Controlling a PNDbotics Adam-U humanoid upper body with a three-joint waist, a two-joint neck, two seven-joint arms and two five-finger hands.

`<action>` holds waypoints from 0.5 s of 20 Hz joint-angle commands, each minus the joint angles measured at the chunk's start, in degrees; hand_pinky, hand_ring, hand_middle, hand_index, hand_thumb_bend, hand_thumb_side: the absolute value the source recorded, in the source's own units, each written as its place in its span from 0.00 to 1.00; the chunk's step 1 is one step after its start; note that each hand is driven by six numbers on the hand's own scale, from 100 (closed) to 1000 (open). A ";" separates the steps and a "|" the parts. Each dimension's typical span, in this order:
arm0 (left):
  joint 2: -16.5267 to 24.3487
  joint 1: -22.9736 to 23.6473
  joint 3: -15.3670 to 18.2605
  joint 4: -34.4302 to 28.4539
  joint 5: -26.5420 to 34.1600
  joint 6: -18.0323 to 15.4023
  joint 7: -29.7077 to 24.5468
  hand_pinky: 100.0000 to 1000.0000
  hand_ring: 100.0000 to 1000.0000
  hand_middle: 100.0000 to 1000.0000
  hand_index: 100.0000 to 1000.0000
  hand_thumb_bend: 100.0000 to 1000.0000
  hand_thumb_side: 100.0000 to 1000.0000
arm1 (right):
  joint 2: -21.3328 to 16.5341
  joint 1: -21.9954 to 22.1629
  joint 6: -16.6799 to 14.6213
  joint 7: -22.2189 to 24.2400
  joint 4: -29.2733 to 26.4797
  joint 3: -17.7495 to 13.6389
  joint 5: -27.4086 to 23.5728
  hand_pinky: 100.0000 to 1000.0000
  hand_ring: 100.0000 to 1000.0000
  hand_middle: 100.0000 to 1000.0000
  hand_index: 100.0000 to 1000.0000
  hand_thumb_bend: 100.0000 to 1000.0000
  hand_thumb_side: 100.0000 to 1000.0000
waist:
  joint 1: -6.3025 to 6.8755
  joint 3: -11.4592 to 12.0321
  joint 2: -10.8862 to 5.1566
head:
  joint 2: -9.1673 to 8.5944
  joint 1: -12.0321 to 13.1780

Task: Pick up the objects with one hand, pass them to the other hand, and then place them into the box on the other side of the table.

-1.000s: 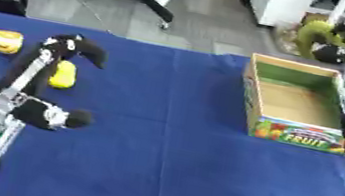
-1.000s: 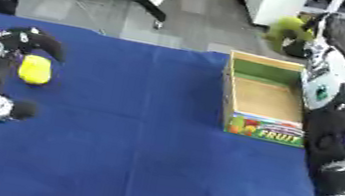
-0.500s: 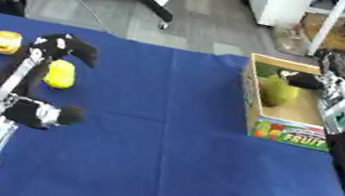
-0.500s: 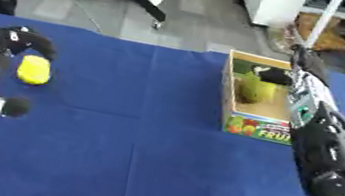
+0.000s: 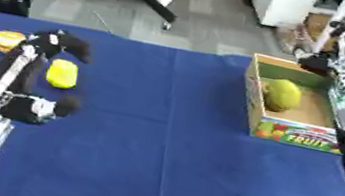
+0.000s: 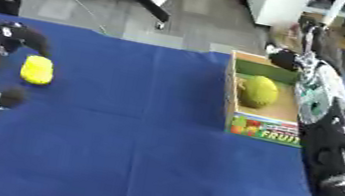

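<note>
The green fruit (image 5: 282, 94) lay inside the box (image 5: 294, 133), just below the right hand (image 5: 317, 64), whose fingers looked spread and empty above the far rim. The left hand (image 5: 60, 43), fingers curled and empty, hung well above the yellow fruit (image 5: 62, 73) on the blue surface (image 5: 165, 159), with an orange fruit (image 5: 8, 39) beside it. The risk was likely a nudge: curled fingers could roll the yellow fruit away before closing round it. The box front read "FRUIT".
</note>
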 commanded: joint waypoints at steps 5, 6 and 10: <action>7.00 -2.81 3.11 1.51 -4.73 1.72 -1.09 0.78 0.56 0.58 0.75 0.65 0.56 | 1.62 2.08 -6.84 1.06 -12.08 9.47 -6.86 0.78 0.71 0.75 0.91 0.27 0.31 | 1.53 -0.31 -1.86 | 0.52 0.76; 8.31 -3.48 3.23 2.59 -5.60 1.80 -1.87 0.78 0.56 0.58 0.75 0.65 0.56 | 2.22 2.48 -7.72 1.89 -13.51 10.56 -7.73 0.78 0.71 0.75 0.91 0.26 0.31 | 1.64 -0.39 -1.88 | 0.56 0.73; 13.31 -6.52 3.09 7.69 -9.19 1.30 -4.69 0.78 0.59 0.62 0.77 0.63 0.53 | 4.59 4.41 -11.32 5.44 -19.36 13.70 -11.33 0.79 0.71 0.75 0.91 0.25 0.32 | 1.83 -0.96 -1.84 | 0.56 0.60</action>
